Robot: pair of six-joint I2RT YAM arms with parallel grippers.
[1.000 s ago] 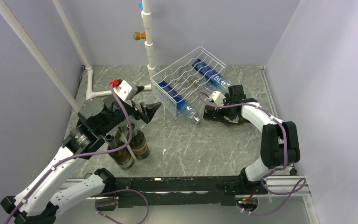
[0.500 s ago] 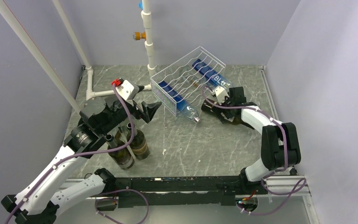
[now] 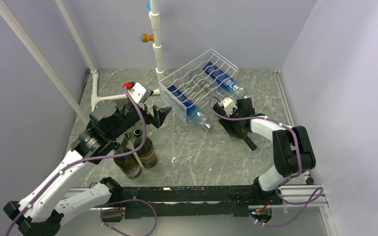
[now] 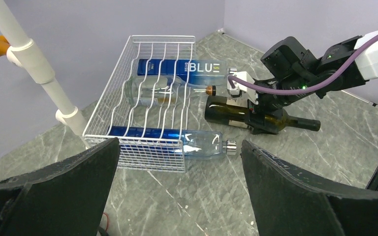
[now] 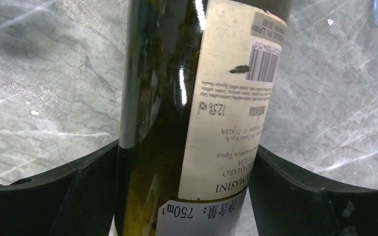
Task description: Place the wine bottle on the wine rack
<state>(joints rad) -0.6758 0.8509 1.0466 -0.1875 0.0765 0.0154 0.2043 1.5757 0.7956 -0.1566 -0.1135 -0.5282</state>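
The white wire wine rack (image 3: 195, 84) stands at the back middle of the table, also in the left wrist view (image 4: 142, 155). A dark green wine bottle (image 3: 248, 141) lies on the table just right of the rack, neck pointing to the front right; it shows in the left wrist view (image 4: 231, 114) too. My right gripper (image 3: 236, 126) is closing on its labelled body (image 5: 177, 123), one finger (image 5: 49, 196) on each side. My left gripper (image 3: 160, 115) hangs open and empty left of the rack, its fingers (image 4: 54, 191) wide apart.
Blue plastic bottles (image 4: 187, 68) lie in the rack; one (image 4: 199, 144) sticks out at the front. Two dark wine bottles (image 3: 139, 155) stand under the left arm. A white pipe frame (image 3: 156, 44) rises behind the rack. Walls close in at the sides.
My right gripper has moved nearer and left and turned, swinging the wine bottle so its neck now points to the front right. The left arm has shifted slightly.
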